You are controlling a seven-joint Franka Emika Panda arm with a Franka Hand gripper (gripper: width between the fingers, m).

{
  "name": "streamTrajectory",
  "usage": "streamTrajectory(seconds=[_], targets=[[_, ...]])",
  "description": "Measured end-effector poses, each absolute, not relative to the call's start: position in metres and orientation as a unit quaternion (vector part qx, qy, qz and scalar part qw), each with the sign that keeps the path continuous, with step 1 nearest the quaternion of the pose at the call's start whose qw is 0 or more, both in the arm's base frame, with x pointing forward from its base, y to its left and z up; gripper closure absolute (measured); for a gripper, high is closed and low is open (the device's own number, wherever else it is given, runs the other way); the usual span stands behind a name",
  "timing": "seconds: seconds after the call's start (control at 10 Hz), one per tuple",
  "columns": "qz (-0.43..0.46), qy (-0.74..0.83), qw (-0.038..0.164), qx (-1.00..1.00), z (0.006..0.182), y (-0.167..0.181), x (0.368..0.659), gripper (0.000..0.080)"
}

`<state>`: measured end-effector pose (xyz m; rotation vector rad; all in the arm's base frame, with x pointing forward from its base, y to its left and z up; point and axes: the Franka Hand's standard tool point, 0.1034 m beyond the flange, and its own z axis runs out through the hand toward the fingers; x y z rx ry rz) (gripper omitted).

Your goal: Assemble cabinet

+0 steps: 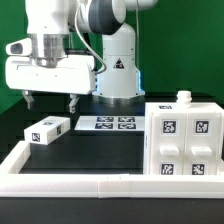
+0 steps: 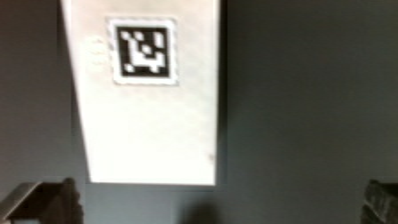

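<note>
The cabinet point(image 1: 185, 140) is the large white block with black-and-white tags on its faces, standing at the exterior view's right. A small white panel point(image 1: 46, 130) with several tags lies flat on the black table at the exterior view's left. It fills much of the wrist view point(image 2: 151, 100). My gripper point(image 1: 50, 100) hovers above this panel, open and empty, with its fingers wide apart and clear of it. In the wrist view the gripper point(image 2: 214, 205) shows only as dark fingertips point(image 2: 45, 205) at the two edges, just past one short end of the panel.
The marker board point(image 1: 108, 124) lies flat in the middle of the table behind the panel. A long white border rail point(image 1: 90, 182) runs along the table's front and left side. The robot's base point(image 1: 118, 75) stands at the back.
</note>
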<state>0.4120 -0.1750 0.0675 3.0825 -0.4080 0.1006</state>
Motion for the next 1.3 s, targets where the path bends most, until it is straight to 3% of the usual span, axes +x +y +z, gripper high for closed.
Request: streamTrajectory(seconds=[0.3, 1.3], targets=[[0.031, -0.111, 0.021, 0.993, 0.056, -0.195, 0.389, 0.0002], [0.020, -0.086, 0.040, 0.995, 0.014, -0.192, 0.381, 0.0002]])
